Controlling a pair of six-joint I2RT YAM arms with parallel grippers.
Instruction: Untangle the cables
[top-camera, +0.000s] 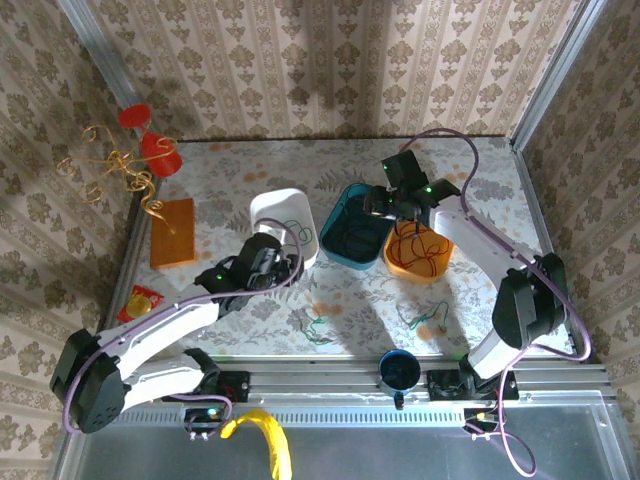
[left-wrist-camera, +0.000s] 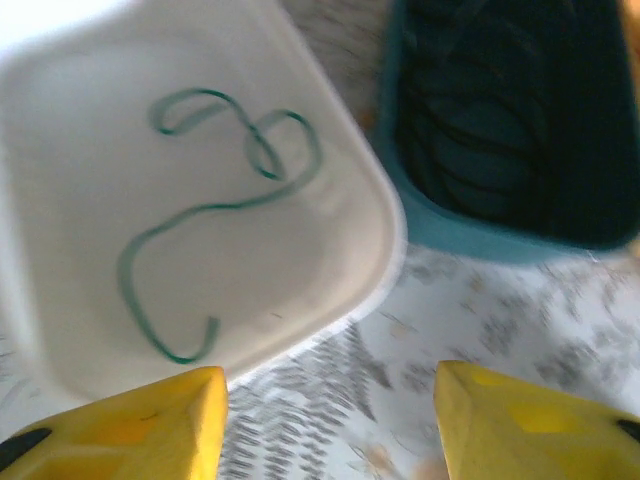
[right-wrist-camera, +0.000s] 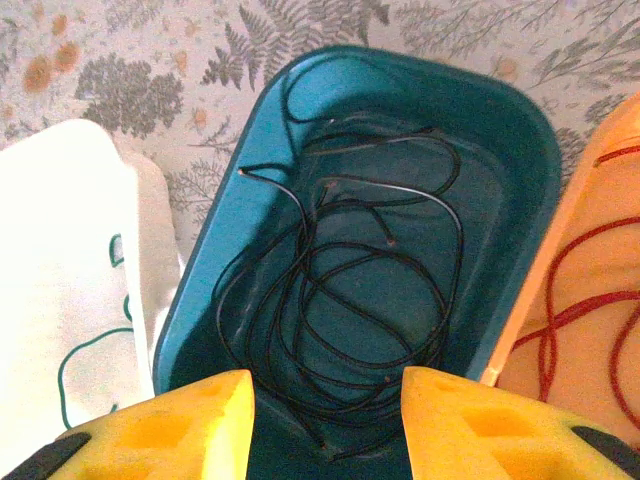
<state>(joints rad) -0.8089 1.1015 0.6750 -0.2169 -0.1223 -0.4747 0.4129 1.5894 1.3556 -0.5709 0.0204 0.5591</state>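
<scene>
A green cable (left-wrist-camera: 230, 205) lies curled in the white bin (left-wrist-camera: 60, 230). Black cables (right-wrist-camera: 350, 300) are coiled in the teal bin (right-wrist-camera: 200, 300), and red cables (right-wrist-camera: 585, 310) lie in the orange bin (right-wrist-camera: 520, 330). Two small green cables (top-camera: 320, 328) (top-camera: 430, 322) rest loose on the table near the front. My left gripper (left-wrist-camera: 330, 420) hovers open over the table at the white bin's near corner, with nothing between its yellow fingers (left-wrist-camera: 150, 425). My right gripper (right-wrist-camera: 328, 420) is open above the teal bin, also with nothing in it.
The three bins stand side by side mid-table (top-camera: 283, 222) (top-camera: 335, 250) (top-camera: 418, 262). A blue cup (top-camera: 398, 370) sits at the front edge. An orange block (top-camera: 172, 232), a red goblet (top-camera: 160, 155), a gold wire stand (top-camera: 110, 165) and a red packet (top-camera: 140, 300) occupy the left side.
</scene>
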